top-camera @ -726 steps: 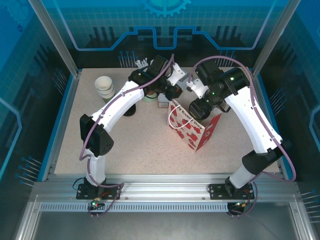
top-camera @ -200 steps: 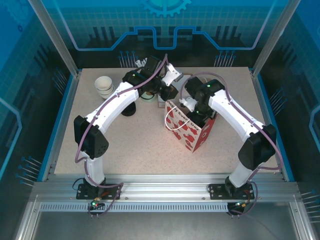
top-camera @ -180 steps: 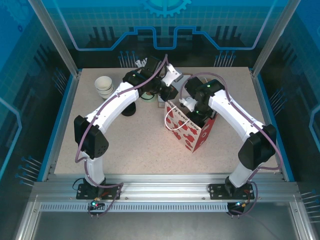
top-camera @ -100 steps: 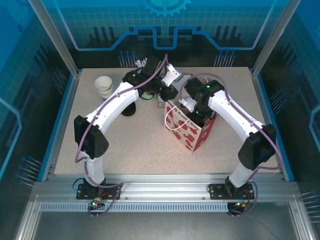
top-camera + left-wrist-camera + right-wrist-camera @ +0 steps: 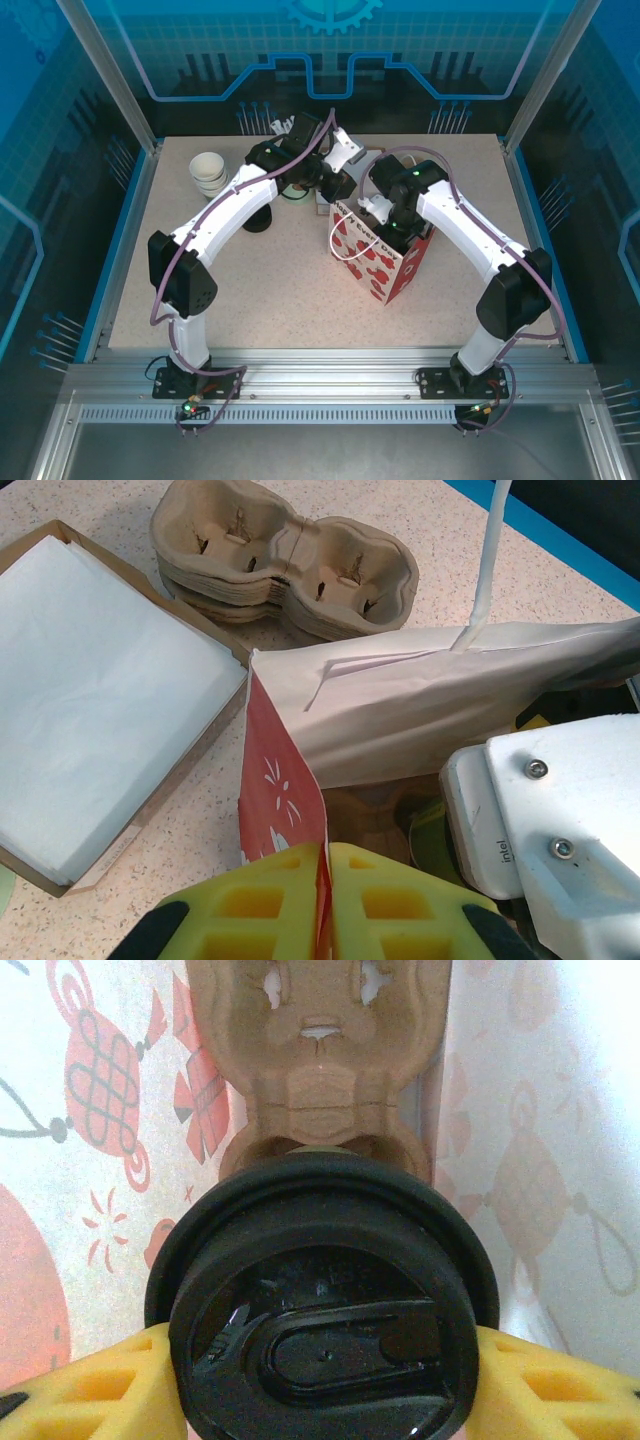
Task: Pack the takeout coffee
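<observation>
Black plastic lid first: that's the top of the takeout coffee [image 5: 320,1300], sitting right under my right wrist cam. My right claw [image 5: 320,1385] is clamped on it, jaws about halfway, one yellow finger [image 5: 95,1385] pressed against each side of the lid. The cup body below the lid is hidden, so I can't say much about it.

The coffee is down inside the paper bag [image 5: 382,262], the red and white printed one standing upright mid-table. Its walls rise on both sides of the cup, with the print showing through. Past the lid there's a pulp cup carrier [image 5: 320,1055] lying in the bag. The cup hangs over its nearer pocket, but I can't tell if it's seated in it or just above it.

My left claw [image 5: 323,880] is pinched shut on the bag's rim, with the red edge squeezed between the yellow pads [image 5: 265,900].

Beside the bag on the table [image 5: 290,290]: a stack of pulp carriers [image 5: 285,565] and a cardboard box of white paper [image 5: 100,680], close together. A stack of cups [image 5: 208,172] stands well apart, near the far left corner.
</observation>
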Controlling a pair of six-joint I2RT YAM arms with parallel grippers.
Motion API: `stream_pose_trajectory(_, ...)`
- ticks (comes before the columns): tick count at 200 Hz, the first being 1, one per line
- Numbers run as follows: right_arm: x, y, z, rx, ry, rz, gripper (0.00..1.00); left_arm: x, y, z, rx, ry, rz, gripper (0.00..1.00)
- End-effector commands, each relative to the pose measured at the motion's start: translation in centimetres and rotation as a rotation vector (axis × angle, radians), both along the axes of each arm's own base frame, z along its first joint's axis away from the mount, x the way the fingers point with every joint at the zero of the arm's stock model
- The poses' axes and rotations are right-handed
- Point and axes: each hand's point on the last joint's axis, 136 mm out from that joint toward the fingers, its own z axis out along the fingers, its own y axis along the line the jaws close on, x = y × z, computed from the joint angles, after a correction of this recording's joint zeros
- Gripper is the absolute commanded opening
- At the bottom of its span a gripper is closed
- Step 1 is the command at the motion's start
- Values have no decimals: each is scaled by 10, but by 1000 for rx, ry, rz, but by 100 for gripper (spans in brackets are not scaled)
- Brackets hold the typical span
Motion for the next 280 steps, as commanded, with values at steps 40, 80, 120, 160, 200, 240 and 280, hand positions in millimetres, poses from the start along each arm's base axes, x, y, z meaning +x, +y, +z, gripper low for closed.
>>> stream_pose_trajectory(40, 2, -3, -1, -2, 1, -3, 42, -4, 2, 6, -24, 20, -2, 12)
stream_pose_trajectory(80, 3, -2, -1, -2, 1, -3, 42, -5, 2, 4, -22, 24, -2, 12)
stream_pose_trajectory(120, 4, -2, -4, -3, 7, -3, 42, -5, 3, 5, -22, 23, -1, 12)
stream_pose_trajectory(160, 4, -1, -9, -6, 18, -1, 41, -5, 3, 5, -20, 19, -3, 12)
stream_pose_trajectory(200, 4, -2, -15, -14, 27, -4, 41, -4, 3, 5, -19, 21, 0, 12)
stream_pose_trajectory(240, 3, -5, -24, -33, 46, -8, 41, -5, 3, 5, -19, 19, -1, 12)
stream_pose_trajectory(280, 3, -6, -30, -37, 58, -10, 41, -4, 3, 4, -19, 20, -2, 12)
